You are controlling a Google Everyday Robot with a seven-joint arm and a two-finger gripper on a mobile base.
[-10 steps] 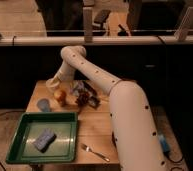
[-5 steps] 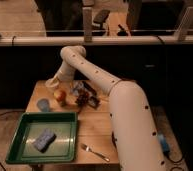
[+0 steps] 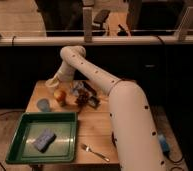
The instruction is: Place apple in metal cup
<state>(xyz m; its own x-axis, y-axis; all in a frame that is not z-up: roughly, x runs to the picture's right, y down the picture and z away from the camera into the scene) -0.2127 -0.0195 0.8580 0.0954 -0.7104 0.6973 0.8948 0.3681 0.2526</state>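
Observation:
The apple (image 3: 60,95), small, yellow-orange with a reddish blush, sits at the back left of the wooden table (image 3: 97,127). My gripper (image 3: 54,84) is at the end of the white arm, just above and to the left of the apple, very close to it. I cannot tell whether it touches the apple. I cannot make out a metal cup; something shadowed lies right under the apple.
A grey-blue round object (image 3: 43,104) lies left of the apple. Dark packets (image 3: 86,96) lie to its right. A green tray (image 3: 25,150) holding a blue sponge (image 3: 44,140) fills the front left. A fork (image 3: 95,152) lies at the front edge.

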